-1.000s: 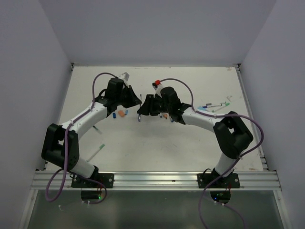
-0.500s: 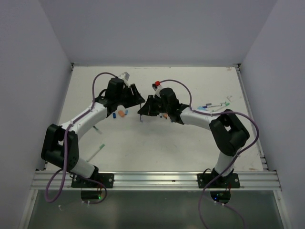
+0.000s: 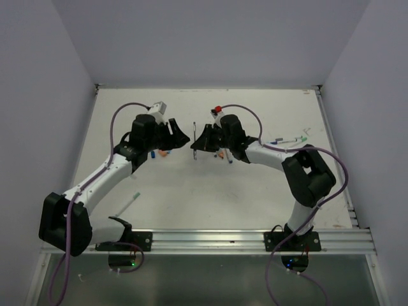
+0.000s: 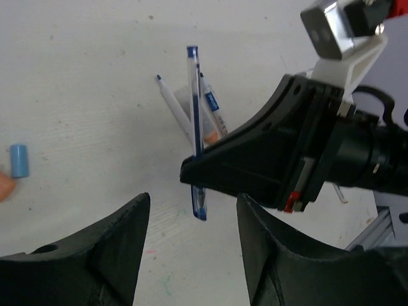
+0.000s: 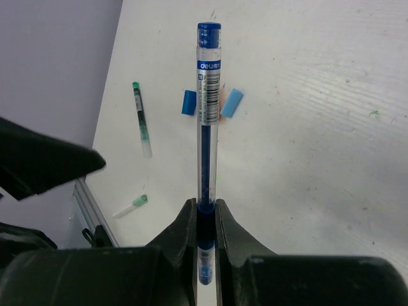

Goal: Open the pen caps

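Misalignment worries me most. From above, my right tool point(image 3: 199, 141) clenches the blue pen point(image 3: 194, 139) off the surface point(image 3: 255, 191), and my left tool point(image 3: 180, 135) gapes just beside it. Left wrist: the pen's dark end pokes between my spread fingers point(image 4: 108, 242), and closing off-centre could knock it askew. Right wrist: my grip sits near one end, so a pull may slide the barrel out.

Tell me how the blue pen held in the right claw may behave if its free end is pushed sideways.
The blue pen looks straight and thin, so probably stiff and light. The right claw pinches it near one end only, so a push might pivot or slip it. Its smooth round barrel would likely roll on the table.
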`<state>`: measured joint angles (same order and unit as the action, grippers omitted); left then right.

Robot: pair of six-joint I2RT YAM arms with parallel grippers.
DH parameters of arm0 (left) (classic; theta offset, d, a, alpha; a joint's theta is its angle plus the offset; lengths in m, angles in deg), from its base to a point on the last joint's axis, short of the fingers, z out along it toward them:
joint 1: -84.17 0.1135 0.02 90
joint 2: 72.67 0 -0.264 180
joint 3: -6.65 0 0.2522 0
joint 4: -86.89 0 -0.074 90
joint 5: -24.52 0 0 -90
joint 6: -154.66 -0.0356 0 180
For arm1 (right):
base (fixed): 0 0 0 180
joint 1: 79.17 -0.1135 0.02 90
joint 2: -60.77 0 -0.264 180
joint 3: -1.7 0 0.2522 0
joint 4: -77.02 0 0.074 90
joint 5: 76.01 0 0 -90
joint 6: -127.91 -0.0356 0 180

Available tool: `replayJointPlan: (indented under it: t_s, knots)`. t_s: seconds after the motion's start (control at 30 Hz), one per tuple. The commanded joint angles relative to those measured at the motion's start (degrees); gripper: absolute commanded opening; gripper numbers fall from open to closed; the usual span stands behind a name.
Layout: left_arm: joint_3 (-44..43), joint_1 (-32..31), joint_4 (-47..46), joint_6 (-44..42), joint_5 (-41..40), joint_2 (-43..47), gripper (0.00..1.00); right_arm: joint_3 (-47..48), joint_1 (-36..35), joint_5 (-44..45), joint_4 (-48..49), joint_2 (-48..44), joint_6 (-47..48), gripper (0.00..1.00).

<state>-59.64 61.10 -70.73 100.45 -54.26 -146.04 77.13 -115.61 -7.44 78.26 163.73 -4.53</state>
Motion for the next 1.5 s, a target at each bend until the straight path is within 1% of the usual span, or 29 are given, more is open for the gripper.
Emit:
replayJointPlan:
  t_s: [0.0,0.03,0.1,0.23,0.47,0.57,0.6,0.77,0.8,0.87,0.9,0.97,1.0,1.03,1.07,1.1,1.13,1.17,1.2,1.23,1.27,1.3,1.33,1.37,1.4,1.43,1.47]
  knots:
    - [6.89,-0.4,-10.79,-1.87,10.11,1.73,0.59,0.29,1.46,-3.35,1.69,-3.55,-0.37,0.0]
    - [8.22,-0.4,-15.0,-1.17,14.4,2.08,0.58,0.29,1.55,-5.09,2.65,-3.64,-0.45,0.0]
    - [9.99,-0.4,-17.4,-0.72,18.02,2.0,0.57,0.38,1.55,-7.39,3.89,-4.25,-0.72,0.0]
    - [12.45,-0.4,-21.44,-0.72,21.29,1.56,0.55,-0.76,1.55,-11.69,8.01,-5.31,-2.3,0.0]
    - [13.42,-0.4,-27.69,1.3,26.3,-1.07,0.54,-3.04,1.55,-17.06,17.42,-4.61,-8.35,0.0]
    - [13.51,-0.48,-29.1,2.0,27.27,-1.78,0.49,-3.4,1.55,-17.94,19.97,-3.99,-9.85,0.0]
    - [13.6,-0.48,-29.36,2.18,27.45,-1.78,0.46,-3.48,1.55,-18.03,20.32,-3.91,-9.95,0.0]
    - [13.95,-0.48,-29.63,2.35,28.5,-1.52,0.37,-3.75,1.64,-16.28,19.45,-4.26,-9.07,0.0]
    - [14.12,-0.48,-29.45,2.35,28.07,-1.43,0.33,-3.58,1.64,-16.27,19.27,-3.91,-8.98,0.0]
    - [14.3,-0.4,-29.36,2.44,28.15,-1.26,0.28,-3.14,1.64,-16.54,19.27,-3.55,-9.16,0.0]
    - [14.3,-0.4,-29.36,2.44,28.15,-1.34,0.22,-3.13,1.64,-16.45,19.27,-3.47,-9.16,0.0]
    - [14.3,-0.4,-29.1,2.44,28.06,-1.26,0.15,-3.31,1.64,-15.84,18.84,-3.38,-8.63,0.0]
    - [14.21,-0.48,-29.01,2.44,28.06,-1.34,0.06,-3.31,1.64,-15.57,18.31,-3.46,-8.37,0.0]
    - [13.95,-0.4,-28.4,2.27,27.8,-1.43,0.03,-3.14,1.64,-15.22,16.74,-3.55,-8.02,0.0]
    - [13.69,-0.48,-27.79,2.18,27.36,-1.61,0.0,-2.96,1.64,-13.74,15.42,-3.64,-6.88,0.0]
    - [13.16,-0.48,-26.74,1.92,26.49,-1.78,0.0,-2.7,1.64,-12.77,13.75,-3.81,-6.09,0.0]
    - [12.55,-0.4,-22.99,1.31,23.78,-2.04,0.0,-1.82,1.55,-11.37,9.65,-4.34,-5.04,0.0]
    - [10.8,-0.48,-20.51,0.86,22.19,-3.0,0.0,-1.29,1.38,-7.7,6.91,-4.87,-1.98,0.0]
    - [10.0,-0.48,-18.23,0.42,18.96,-3.62,0.0,0.28,1.12,-4.53,0.44,-5.39,-0.21,0.0]
    - [9.47,-0.48,-15.07,-0.28,17.53,-4.85,0.0,1.34,0.68,-1.28,-3.19,-6.36,1.9,0.0]
    - [8.77,-0.66,-13.99,-0.63,16.3,-5.38,0.0,2.48,-0.63,2.06,-6.27,-6.71,5.48,0.0]
    - [7.89,-1.53,-13.03,-1.07,13.33,-6.0,0.0,4.93,-1.25,9.49,-9.09,-6.63,6.91,0.0]
    - [7.28,-2.15,-10.58,-1.07,11.3,-7.31,0.0,6.26,-1.78,12.78,-14.25,-6.45,7.88,0.0]
    - [6.83,-2.76,-9.6,-1.16,9.62,-7.84,0.0,7.66,-2.74,16.38,-16.74,-5.67,8.85,0.0]
    - [6.22,-4.25,-8.89,-1.25,5.95,-8.2,0.0,10.29,-3.1,21.21,-19.02,-5.23,8.95,0.0]
    - [6.04,-5.13,-6.54,-1.34,3.83,-8.81,0.0,11.53,-3.19,24.3,-22.96,-4.7,8.86,0.0]
    - [5.78,-6.01,-5.82,-1.42,1.89,-8.99,0.0,12.33,-3.28,25.72,-23.96,-4.26,8.51,0.0]
